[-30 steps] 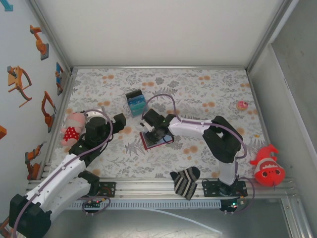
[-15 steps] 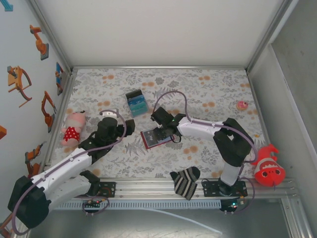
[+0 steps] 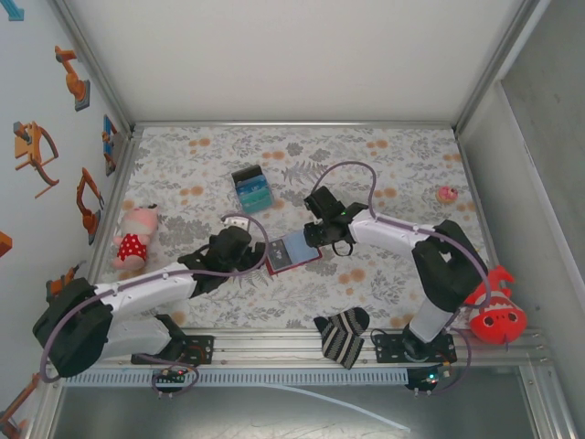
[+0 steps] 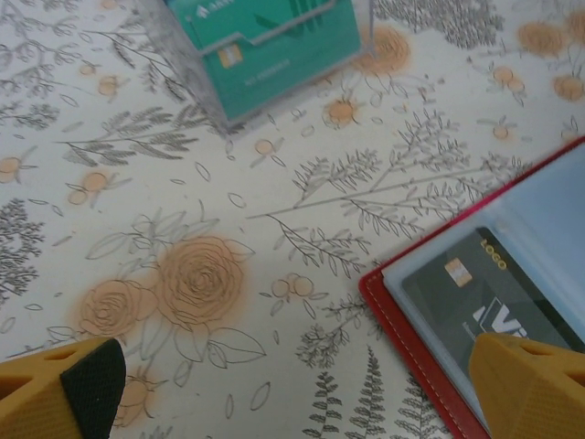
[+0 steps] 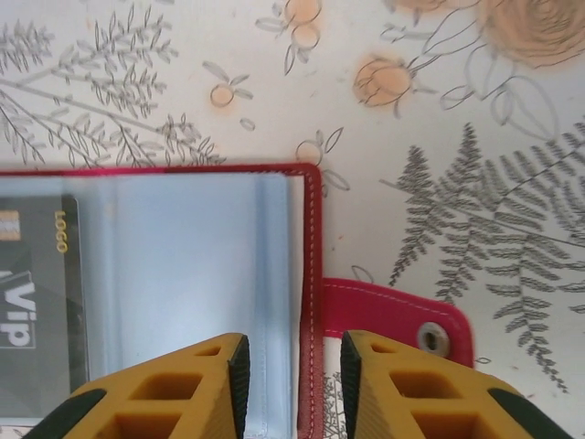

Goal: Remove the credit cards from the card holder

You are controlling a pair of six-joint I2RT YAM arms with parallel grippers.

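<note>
The card holder point(image 3: 292, 250) lies open on the middle of the table, a dark card point(image 4: 494, 294) tucked in its left half. The left gripper point(image 4: 292, 389) hovers at its left edge, jaws spread wide. The right gripper point(image 5: 292, 384) straddles the holder's right edge beside the red tab point(image 5: 402, 322) with a narrow gap; I cannot tell whether it pinches. Teal credit cards point(image 3: 250, 194) stand in a clear box point(image 4: 196, 69) farther back.

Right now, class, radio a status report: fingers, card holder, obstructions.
Left fingers open at card holder. Right fingers part-open over its red edge. Dark card in slot. Nothing obstructing.
</note>
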